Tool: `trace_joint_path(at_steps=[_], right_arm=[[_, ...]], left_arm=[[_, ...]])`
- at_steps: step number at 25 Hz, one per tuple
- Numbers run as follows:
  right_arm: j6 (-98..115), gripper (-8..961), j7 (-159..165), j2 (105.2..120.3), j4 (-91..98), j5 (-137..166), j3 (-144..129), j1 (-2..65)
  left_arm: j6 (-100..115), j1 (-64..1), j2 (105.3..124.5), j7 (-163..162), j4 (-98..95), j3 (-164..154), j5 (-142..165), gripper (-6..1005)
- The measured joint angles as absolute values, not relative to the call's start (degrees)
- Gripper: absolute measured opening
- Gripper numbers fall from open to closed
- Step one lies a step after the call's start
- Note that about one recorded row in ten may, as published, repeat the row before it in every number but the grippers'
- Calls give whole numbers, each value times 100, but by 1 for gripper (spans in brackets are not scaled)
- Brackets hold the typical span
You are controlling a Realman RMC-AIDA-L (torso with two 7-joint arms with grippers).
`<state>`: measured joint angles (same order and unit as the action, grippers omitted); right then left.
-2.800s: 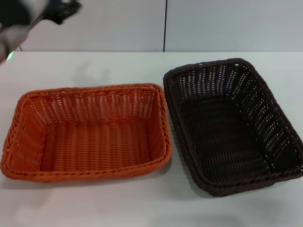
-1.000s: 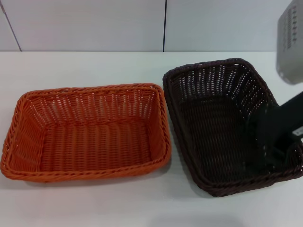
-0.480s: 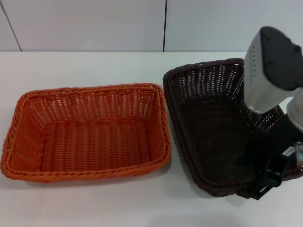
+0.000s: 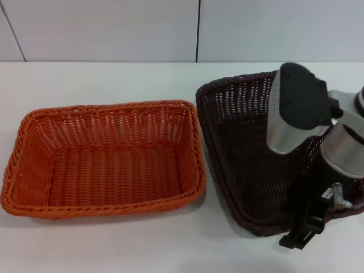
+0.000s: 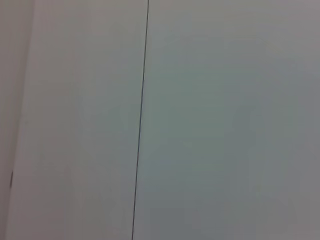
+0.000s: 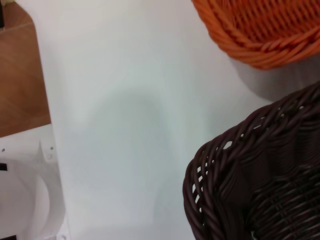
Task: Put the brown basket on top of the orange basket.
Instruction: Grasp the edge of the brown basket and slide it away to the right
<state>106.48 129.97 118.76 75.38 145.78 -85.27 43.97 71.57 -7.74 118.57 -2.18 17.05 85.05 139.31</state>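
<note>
The orange basket sits on the white table at the left, empty. The brown basket sits close to its right, turned at an angle, also empty. My right arm reaches in from the right over the brown basket. My right gripper is down at the basket's near rim, close to the rim's middle. The right wrist view shows a corner of the brown basket and a corner of the orange basket. My left gripper is out of view; its wrist view shows only a wall.
The white table runs under both baskets, with a pale wall behind. In the right wrist view the table's edge shows, with brown floor and a white robot base part beyond it.
My right arm has come in from the right and lowered to the brown basket's near rim. The left arm, seen at the top left earliest, has left the view.
</note>
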Motion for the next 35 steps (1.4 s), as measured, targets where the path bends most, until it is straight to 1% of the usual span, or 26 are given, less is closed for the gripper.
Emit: trace_joint_path(at_steps=[8,13,24,30,33,35], right_arm=[[10190,636,13044,11898,7002,14713,-8778,4409],[10077,514,13107,11899,7206,14738,-8740,4380],[10077,340,13367,11921,7944,14762,-9061,4234],[10100,182,13621,11918,8154,14778,-9066,4221],[10130,161,13796,11907,8351,14830,-9050,4197],[10188,157,14068,11896,8813,15048,-8998,4148]], left_arm=[[7153,-780,11844,-216,1691,8510,13931,813],[7155,-777,11838,-214,1652,8508,13931,813],[7162,-792,11830,-211,1602,8507,13931,813],[7156,-783,11830,-210,1566,8508,13930,813],[7156,-782,11829,-211,1564,8508,13930,813],[7157,-782,11830,-211,1564,8508,13932,813]])
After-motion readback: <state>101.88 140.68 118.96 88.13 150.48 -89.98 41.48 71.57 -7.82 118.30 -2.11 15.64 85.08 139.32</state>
